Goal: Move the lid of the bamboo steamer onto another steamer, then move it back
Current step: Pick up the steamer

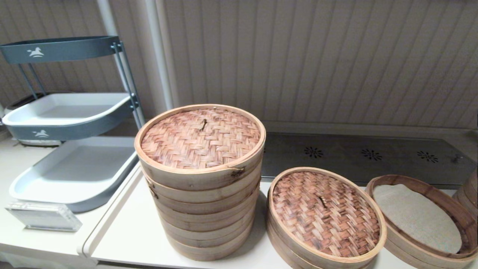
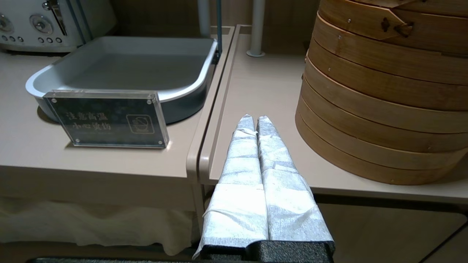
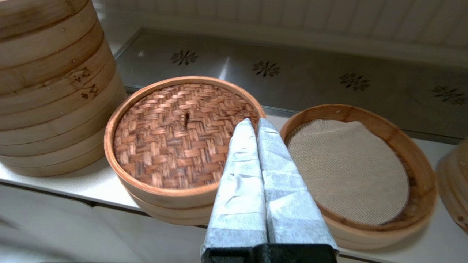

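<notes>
Pale countertop [image 1: 123, 228] running across the scene, with a dark metal panel [image 1: 358, 157] pierced by flower-shaped vents along the back wall. On the far left, a grey tiered tray rack [image 1: 71, 112] with a clear acrylic sign [image 2: 106, 118] standing in front of its lowest tray.

Tall stack of pale bamboo steamers [image 1: 203, 198] left of centre, topped by a reddish-tan woven lid [image 1: 200, 137].

Just right of the stack, almost touching it, the bamboo steamer lid [image 1: 325, 213], brown weave with dark scorched patches, seated flat on a shallow steamer basket [image 3: 172, 202].

Just right of that, another steamer [image 1: 453, 209], uncovered, with a beige cloth liner [image 1: 416, 216] lying inside its dark-stained rim.

Right gripper [image 3: 253, 123] hovering above the counter's front edge, over the gap between the covered basket and the open steamer, its wrapped fingers pressed together and holding nothing.

Left gripper [image 2: 255, 119] low at the counter's front edge, near the base of the tall stack, fingers likewise pressed together and empty.
</notes>
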### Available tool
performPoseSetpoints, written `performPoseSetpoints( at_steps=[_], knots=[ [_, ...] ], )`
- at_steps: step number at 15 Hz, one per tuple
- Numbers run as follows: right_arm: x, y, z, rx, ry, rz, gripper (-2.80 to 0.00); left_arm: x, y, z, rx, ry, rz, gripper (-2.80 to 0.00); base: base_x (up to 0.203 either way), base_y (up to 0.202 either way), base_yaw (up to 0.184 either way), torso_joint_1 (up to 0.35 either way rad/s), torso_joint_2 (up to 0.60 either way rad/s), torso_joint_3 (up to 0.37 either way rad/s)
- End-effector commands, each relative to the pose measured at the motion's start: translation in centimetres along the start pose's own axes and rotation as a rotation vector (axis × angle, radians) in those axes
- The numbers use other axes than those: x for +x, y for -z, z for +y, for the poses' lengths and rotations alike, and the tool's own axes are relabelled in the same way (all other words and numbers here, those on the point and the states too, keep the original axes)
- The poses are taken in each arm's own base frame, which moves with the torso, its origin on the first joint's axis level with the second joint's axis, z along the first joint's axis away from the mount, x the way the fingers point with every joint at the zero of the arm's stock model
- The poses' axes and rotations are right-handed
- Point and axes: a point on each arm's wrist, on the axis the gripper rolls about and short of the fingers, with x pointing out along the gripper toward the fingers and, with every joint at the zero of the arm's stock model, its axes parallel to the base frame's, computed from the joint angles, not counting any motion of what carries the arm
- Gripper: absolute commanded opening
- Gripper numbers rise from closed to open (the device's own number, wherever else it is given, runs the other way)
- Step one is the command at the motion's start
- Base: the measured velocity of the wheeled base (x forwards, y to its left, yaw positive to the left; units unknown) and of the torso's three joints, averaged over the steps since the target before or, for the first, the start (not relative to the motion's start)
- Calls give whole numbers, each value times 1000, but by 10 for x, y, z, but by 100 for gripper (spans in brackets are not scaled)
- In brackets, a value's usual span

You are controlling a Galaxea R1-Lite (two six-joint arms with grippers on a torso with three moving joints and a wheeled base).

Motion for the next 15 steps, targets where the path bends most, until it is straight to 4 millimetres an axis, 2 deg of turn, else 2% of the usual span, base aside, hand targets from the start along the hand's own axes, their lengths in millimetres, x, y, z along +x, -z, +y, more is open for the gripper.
performPoseSetpoints(
  at_steps=[1,4,6,8,12,15],
  knots=[
    [60,-30,-6,25,-30,174,-280,1,7,0,0,0,22,-280,0,0,0,0,0,0],
    [106,-57,-2,36,-116,229,-280,1,7,0,0,-1,22,-280,0,0,0,0,0,0],
    [129,-62,9,38,-186,290,-280,1,7,0,0,-2,22,-280,0,0,0,0,0,0],
    [154,-56,22,35,-203,391,-280,1,7,0,0,0,22,-280,0,0,0,0,0,0],
    [179,-35,61,-61,-167,518,-280,1,7,0,0,0,21,-280,0,0,0,0,0,0],
    [195,-16,69,-90,-140,600,-280,1,7,0,0,-1,22,-280,0,0,0,0,0,0]
  ],
)
